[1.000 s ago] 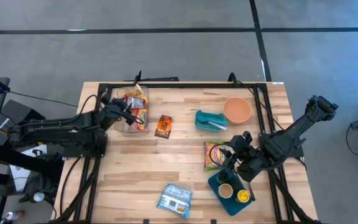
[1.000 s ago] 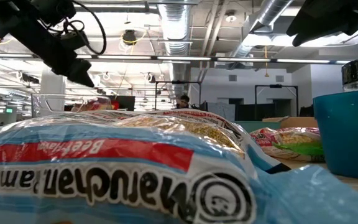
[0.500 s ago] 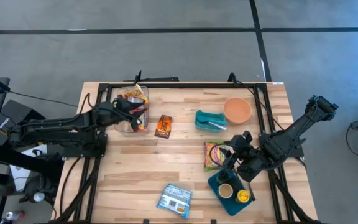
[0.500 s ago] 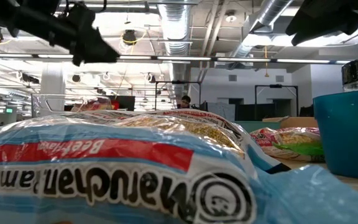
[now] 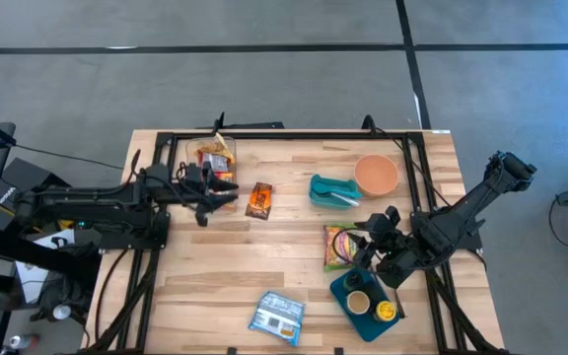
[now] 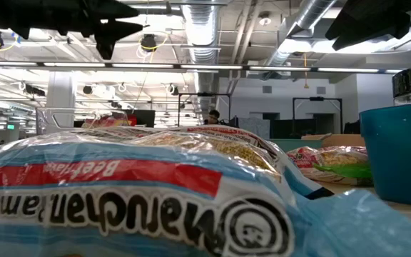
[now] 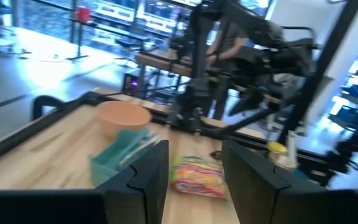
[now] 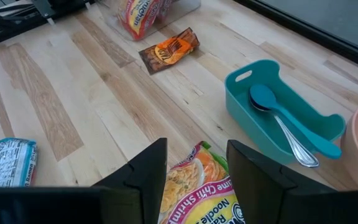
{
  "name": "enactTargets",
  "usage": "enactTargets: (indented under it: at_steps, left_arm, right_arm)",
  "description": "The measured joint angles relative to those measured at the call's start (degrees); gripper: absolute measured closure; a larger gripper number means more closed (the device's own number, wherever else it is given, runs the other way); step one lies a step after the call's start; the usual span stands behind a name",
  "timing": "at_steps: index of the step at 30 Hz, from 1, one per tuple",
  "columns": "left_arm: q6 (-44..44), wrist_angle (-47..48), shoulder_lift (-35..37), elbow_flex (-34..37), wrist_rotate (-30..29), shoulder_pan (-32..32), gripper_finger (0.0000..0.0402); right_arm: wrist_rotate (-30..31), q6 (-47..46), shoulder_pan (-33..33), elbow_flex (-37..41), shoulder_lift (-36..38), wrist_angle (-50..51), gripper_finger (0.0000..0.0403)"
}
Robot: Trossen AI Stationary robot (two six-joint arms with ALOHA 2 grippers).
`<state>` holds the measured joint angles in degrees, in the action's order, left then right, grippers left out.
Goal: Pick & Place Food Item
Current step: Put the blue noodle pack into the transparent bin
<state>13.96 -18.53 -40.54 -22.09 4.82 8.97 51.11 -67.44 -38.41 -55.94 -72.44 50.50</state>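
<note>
1. Left tool (image 5: 227, 191) above counter (image 5: 215, 266), between clear bin (image 5: 212, 158) and orange snack packet (image 5: 258, 200); fingers (image 7: 138, 180) apart, nothing between.
2. Right tool (image 5: 360, 254) over noodle packet (image 5: 340, 246), fingers (image 8: 253, 171) apart, gripping nothing.
3. Blue ramen packet (image 5: 277, 316) near front edge.

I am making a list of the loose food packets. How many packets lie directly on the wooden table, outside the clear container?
3: an orange snack packet beside the clear container, a noodle packet near the right gripper, and a blue ramen packet at the front edge. Others inside the container are not counted.
</note>
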Motion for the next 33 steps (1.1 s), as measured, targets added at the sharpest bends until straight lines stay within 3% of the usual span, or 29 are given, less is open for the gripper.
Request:
enactTargets:
  at_steps: [7, 23, 33]
  left_arm:
    - [-0.3, -0.6, -1.7, 0.0, -0.5, -5.4, 0.0259]
    - [-2.8, -1.5, -16.1, 0.0, -0.7, -16.0, 0.0259]
    - [-2.6, -2.2, -21.5, 0.0, -0.7, -22.4, 0.0259]
  right_arm:
    - [0.0, 0.0, 0.0, 0.0, 0.0, 0.0, 0.0242]
    - [1.5, 0.6, 0.1, 0.0, 0.0, 0.0, 0.0242]
    - [1.5, 3.1, 0.3, 0.0, 0.0, -0.3, 0.0242]
